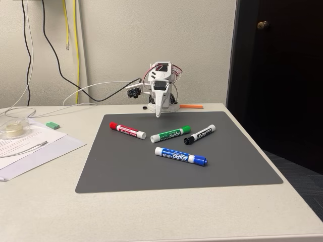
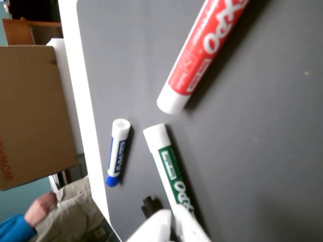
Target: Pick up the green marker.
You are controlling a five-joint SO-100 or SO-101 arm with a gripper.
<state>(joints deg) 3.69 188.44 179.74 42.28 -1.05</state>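
Observation:
The green marker (image 1: 170,134) lies flat on the dark grey mat (image 1: 126,171), between a red-capped marker (image 1: 127,130) and a black marker (image 1: 200,134). Its white barrel has a green label, and its cap points right in the fixed view. My gripper (image 1: 158,114) hangs at the mat's back edge, pointing down, shut and holding nothing, well behind the markers. In the wrist view the green marker (image 2: 171,171) runs down to the gripper (image 2: 174,218) at the bottom edge, and its cap is hidden there.
A blue-capped marker (image 1: 180,156) lies nearer the mat's front, and shows in the wrist view as the blue marker (image 2: 118,155) beside the green marker. Papers (image 1: 30,146) and a tape roll (image 1: 11,129) lie to the left. A cardboard box (image 2: 30,116) and a person's hand (image 2: 43,206) are beyond the table.

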